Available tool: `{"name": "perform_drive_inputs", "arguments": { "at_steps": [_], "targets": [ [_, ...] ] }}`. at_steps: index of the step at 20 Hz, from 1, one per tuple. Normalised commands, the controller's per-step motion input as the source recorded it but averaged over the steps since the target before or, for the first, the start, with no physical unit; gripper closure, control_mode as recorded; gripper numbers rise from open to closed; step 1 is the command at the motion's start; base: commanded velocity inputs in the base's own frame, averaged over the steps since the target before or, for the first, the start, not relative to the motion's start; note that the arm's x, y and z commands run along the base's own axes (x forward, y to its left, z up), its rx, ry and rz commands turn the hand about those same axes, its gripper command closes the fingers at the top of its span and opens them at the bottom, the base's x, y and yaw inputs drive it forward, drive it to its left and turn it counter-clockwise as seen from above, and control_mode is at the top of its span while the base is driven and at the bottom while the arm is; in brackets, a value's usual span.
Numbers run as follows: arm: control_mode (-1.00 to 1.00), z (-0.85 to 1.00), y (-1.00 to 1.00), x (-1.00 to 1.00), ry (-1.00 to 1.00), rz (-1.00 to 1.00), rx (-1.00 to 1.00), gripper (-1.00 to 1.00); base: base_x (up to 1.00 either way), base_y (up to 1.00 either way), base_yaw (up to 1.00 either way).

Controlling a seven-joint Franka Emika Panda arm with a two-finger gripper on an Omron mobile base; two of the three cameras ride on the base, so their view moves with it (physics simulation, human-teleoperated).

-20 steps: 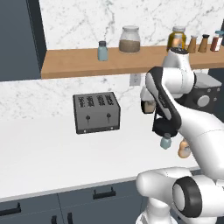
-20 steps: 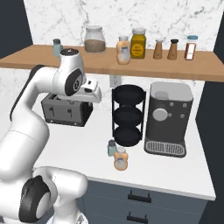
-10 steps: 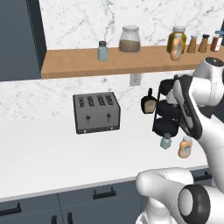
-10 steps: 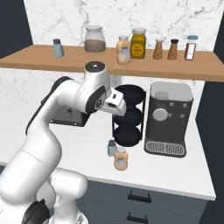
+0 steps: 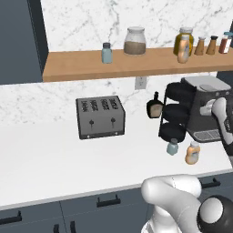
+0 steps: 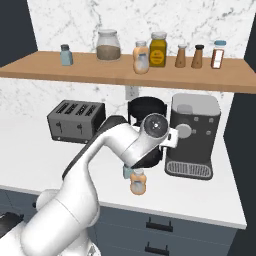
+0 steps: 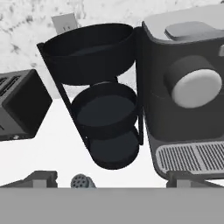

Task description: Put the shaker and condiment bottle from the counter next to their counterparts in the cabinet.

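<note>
On the white desk (image 5: 54, 159) a dark toaster (image 5: 100, 117) is being seen at the left, against the marble wall; to its right, a squat dark brown bottle (image 5: 154, 107) is standing just beside a black three-tier rack (image 5: 175, 116), and a coffee machine (image 5: 205, 107) is sitting at the far right; the shaker (image 5: 172, 146) and the condiment bottle (image 5: 192, 153) are being shown upright on the desk, just beside each other, near the front of the rack; above, on the cabinet (image 5: 82, 68), the counterparts are being kept well apart, a blue-grey shaker (image 5: 106, 53) at the left and an amber bottle (image 5: 183, 49) at the right, with a glass jar (image 5: 135, 41) between them; the fingers (image 7: 111, 179) are being held wide apart with nothing between them, the shaker's cap lying low between them in the hand view.
</note>
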Motion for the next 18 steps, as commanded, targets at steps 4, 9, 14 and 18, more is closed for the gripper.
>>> {"name": "perform_drive_inputs", "arguments": {
  "at_steps": [4,9,14,18],
  "targets": [
    [-1.0,-0.36,-1.0,0.0,-0.42,0.17,0.0,-1.0,0.0,0.0,0.0],
    [-1.0,-0.84,-0.71,-0.01,-0.35,0.38,-0.04,-1.0,0.0,0.0,0.0],
    [-1.0,-0.07,-0.05,0.0,0.0,0.06,0.0,-1.0,0.0,0.0,0.0],
    [-1.0,-0.04,-0.44,-0.19,-0.14,0.07,0.07,-1.0,0.0,0.0,0.0]
  ]
}}
